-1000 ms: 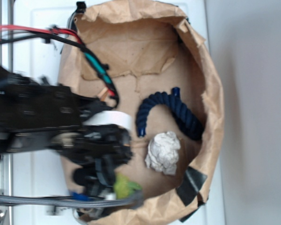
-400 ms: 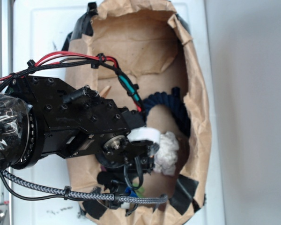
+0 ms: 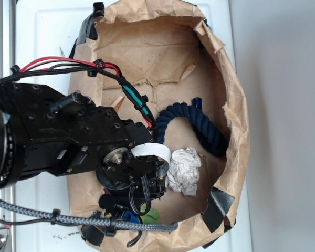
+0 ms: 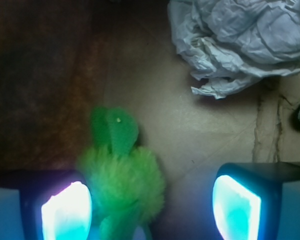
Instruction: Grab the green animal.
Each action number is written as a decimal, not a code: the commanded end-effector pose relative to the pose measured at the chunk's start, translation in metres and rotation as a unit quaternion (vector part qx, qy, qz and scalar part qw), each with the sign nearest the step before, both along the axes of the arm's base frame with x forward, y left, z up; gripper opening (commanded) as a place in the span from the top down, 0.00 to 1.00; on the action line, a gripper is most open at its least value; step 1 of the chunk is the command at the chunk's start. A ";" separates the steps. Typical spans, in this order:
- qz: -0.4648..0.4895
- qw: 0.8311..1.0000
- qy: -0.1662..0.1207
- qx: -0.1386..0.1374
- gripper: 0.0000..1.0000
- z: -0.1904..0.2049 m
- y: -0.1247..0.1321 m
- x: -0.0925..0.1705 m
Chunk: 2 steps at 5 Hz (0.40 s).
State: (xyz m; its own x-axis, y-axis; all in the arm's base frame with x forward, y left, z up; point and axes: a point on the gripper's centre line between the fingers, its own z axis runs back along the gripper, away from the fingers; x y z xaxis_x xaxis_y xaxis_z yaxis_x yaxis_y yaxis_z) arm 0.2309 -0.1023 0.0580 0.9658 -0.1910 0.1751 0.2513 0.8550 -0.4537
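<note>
The green animal (image 4: 121, 182) lies low and left of centre in the wrist view, between the spread fingers of the gripper (image 4: 151, 206), nearer the left one; closing and lifting remain.

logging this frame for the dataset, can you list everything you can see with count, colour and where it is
green animal: one, bright lime green and fuzzy, on the bag floor between the fingers, nearer the left one in the wrist view; only a sliver shows under the arm in the exterior view
paper ball: one, white and crumpled, on the bag floor beside the gripper
rope: one, dark navy, curved in an arch above the paper ball
paper bag: one, brown, torn open into a basin holding the rest, black tape on its rim
surface: one, white, under the bag
gripper: one, black with glowing pads, open, straddling the green animal
</note>
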 end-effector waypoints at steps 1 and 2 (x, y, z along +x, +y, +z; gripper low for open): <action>-0.029 0.999 -0.008 -0.030 0.00 0.027 0.000 -0.014; -0.033 0.999 -0.001 -0.033 0.00 0.018 -0.006 -0.015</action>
State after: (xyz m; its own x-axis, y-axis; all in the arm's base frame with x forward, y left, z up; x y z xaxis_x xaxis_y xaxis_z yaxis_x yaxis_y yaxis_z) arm 0.2190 -0.1047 0.0647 0.9685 -0.1896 0.1615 0.2463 0.8252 -0.5082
